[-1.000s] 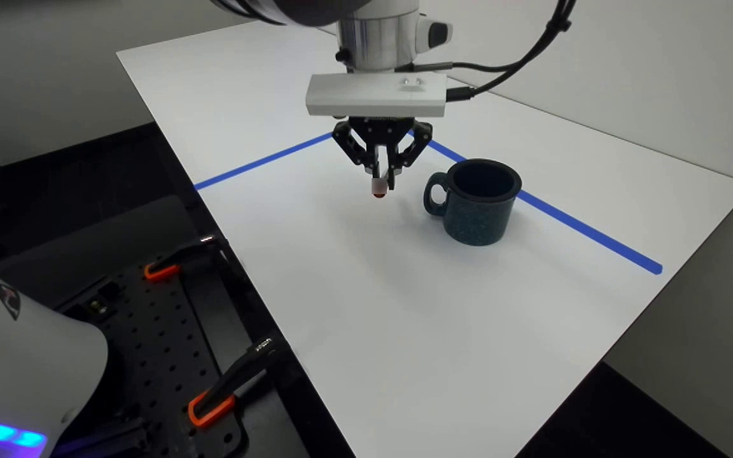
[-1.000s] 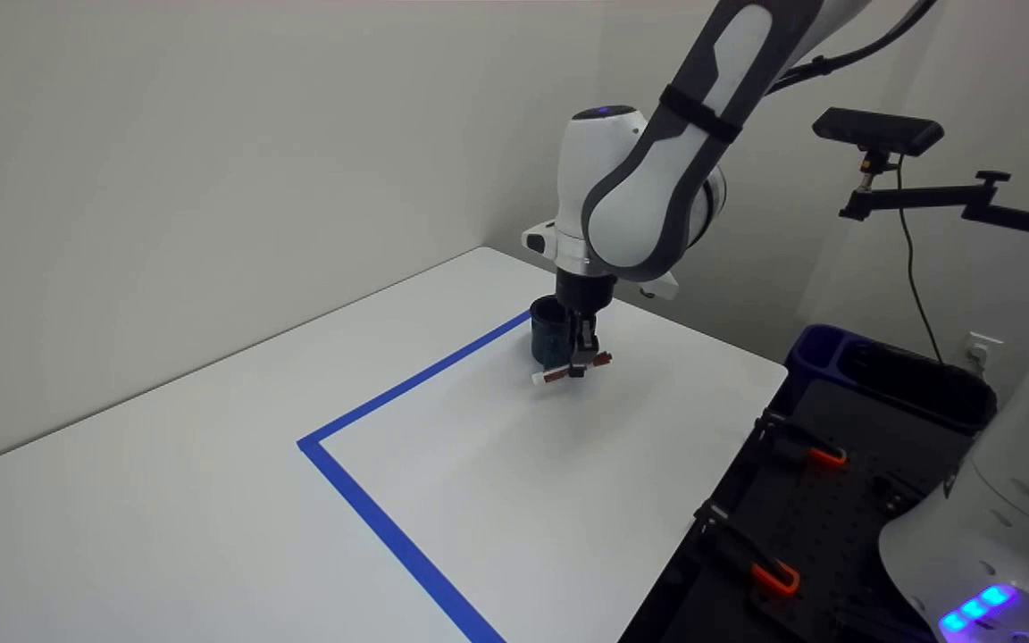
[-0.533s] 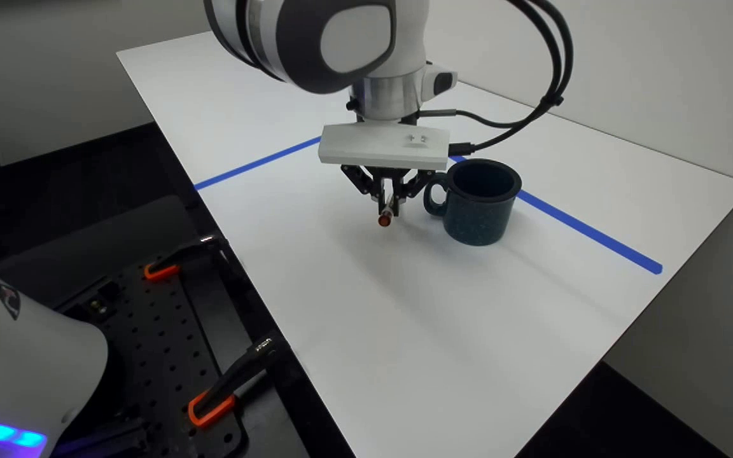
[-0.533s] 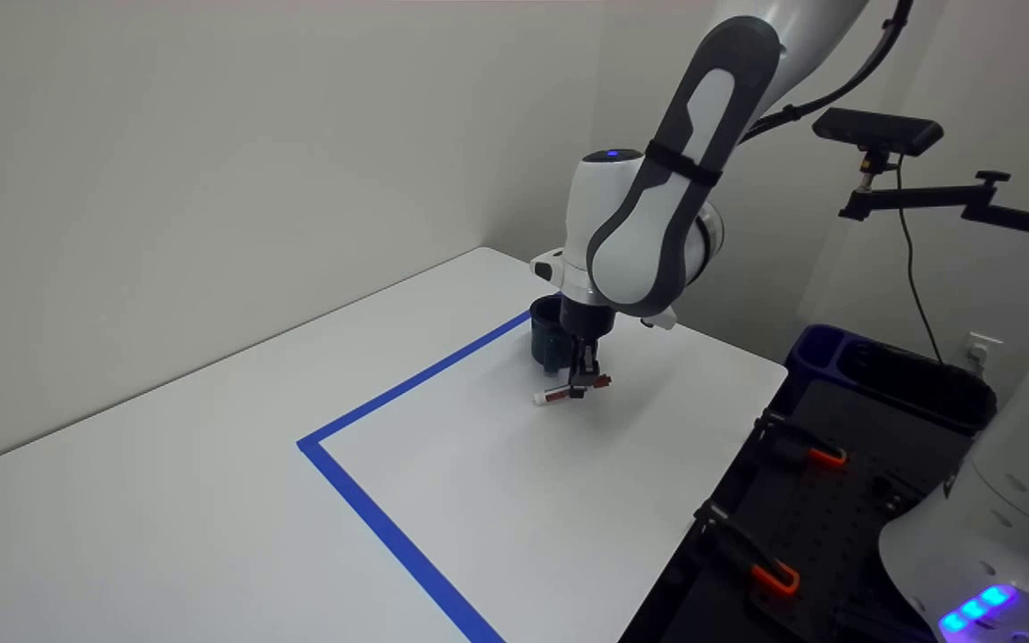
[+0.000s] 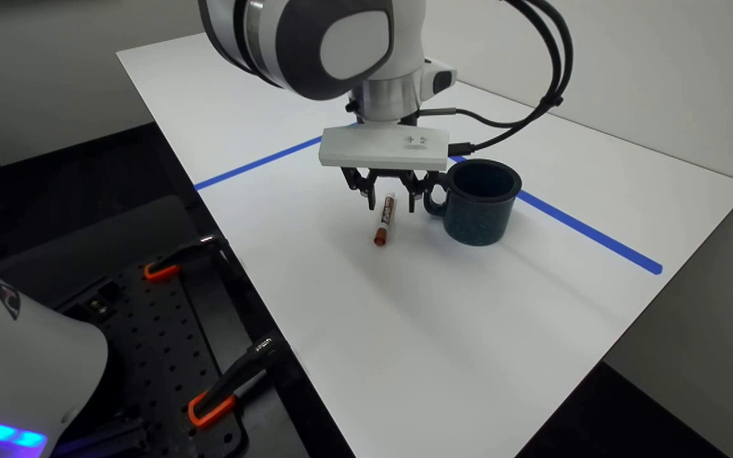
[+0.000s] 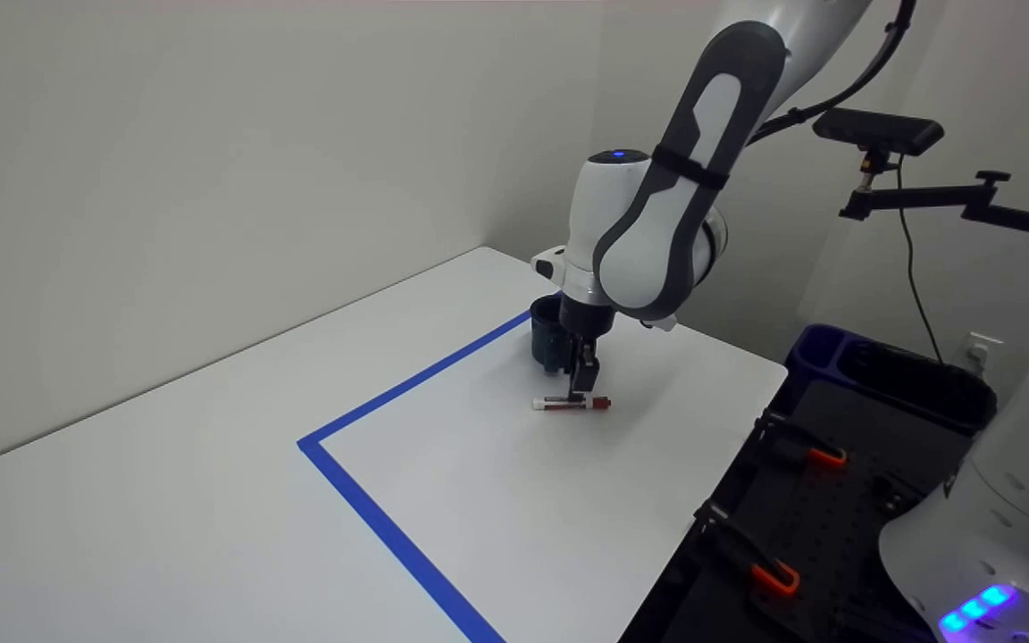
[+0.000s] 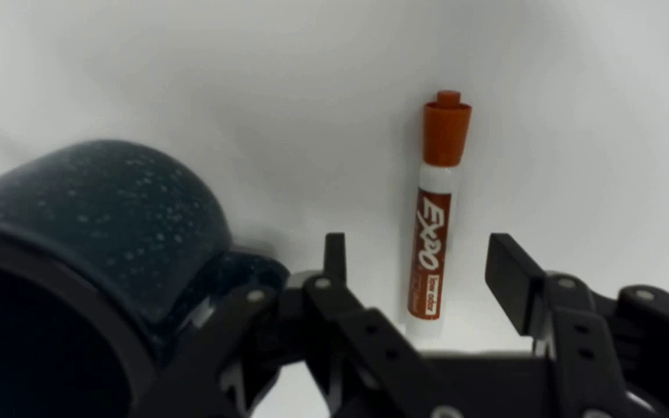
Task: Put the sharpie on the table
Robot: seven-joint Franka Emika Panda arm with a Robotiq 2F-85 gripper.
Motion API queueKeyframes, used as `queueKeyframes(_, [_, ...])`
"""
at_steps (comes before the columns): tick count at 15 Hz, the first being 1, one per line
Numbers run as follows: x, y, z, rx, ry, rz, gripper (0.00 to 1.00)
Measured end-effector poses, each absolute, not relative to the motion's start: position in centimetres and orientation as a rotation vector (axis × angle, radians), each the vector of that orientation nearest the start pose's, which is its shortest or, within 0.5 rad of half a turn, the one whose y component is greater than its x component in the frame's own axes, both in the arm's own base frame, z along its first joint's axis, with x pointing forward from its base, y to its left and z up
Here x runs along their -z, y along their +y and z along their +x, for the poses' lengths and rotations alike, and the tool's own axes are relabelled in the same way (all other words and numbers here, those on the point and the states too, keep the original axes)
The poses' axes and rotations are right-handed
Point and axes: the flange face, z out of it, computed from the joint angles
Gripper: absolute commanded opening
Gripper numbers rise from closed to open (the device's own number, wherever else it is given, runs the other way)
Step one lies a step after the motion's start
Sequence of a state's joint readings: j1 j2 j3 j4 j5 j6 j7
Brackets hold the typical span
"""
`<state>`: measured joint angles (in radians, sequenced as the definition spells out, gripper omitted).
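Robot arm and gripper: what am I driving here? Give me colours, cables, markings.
The arm is white with dark grey panels, a black strap and a silver collar; black cables loop beside it. The base is white, with a dark sticker and glowing blue lights. A white box sits above the black gripper, whose fingers are angular and jointed, with pale bolts.

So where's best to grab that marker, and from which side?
Probably the middle of the marker, crosswise, from straight above: it lies flat on the table, slim and straight, and the open gripper hangs over it. The mug would likely hamper a low approach from its side.
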<state>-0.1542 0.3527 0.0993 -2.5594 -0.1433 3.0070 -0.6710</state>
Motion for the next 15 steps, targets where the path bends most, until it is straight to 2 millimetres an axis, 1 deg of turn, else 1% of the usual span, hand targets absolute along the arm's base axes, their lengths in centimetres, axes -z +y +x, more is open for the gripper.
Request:
queueKeyframes(1, [-15.6, -0.9, 44.9, 0.162, -1.152, -2.954, 1.00])
queueKeyframes(5, [-19.3, -0.3, 42.8, 0.192, -1.102, -2.997, 1.00])
queueKeyframes(10, [-25.4, 0.2, 39.9, 0.212, -1.036, -3.080, 1.00])
queueKeyframes(13, [-29.7, 0.6, 39.9, 0.207, -1.036, -3.125, 1.00])
queueKeyframes(15, [-31.7, 0.9, 39.4, 0.201, -1.051, -3.138, 1.00])
